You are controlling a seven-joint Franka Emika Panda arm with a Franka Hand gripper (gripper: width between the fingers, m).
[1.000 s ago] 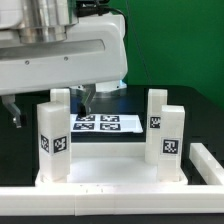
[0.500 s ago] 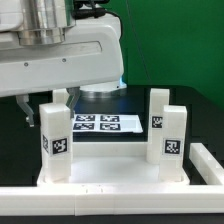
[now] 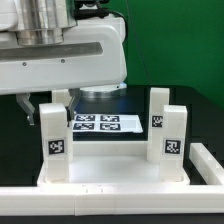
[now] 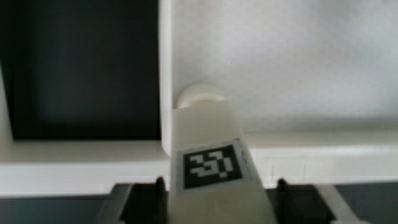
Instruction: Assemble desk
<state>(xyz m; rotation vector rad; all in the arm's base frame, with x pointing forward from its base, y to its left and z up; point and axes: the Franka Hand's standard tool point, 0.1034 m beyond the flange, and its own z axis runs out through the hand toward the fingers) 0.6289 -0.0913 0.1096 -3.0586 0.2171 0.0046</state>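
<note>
White plastic tray-like tabletop with upright tagged legs, gripper fingers closed on a white tagged block leg, marker board behind.

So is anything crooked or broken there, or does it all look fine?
Nothing stands out. Three legs show upright on the tabletop: near left, near right, far right. The near left leg, which the gripper closes around, mostly hides a fourth leg at the far left corner. The marker board lies flat behind.
</note>
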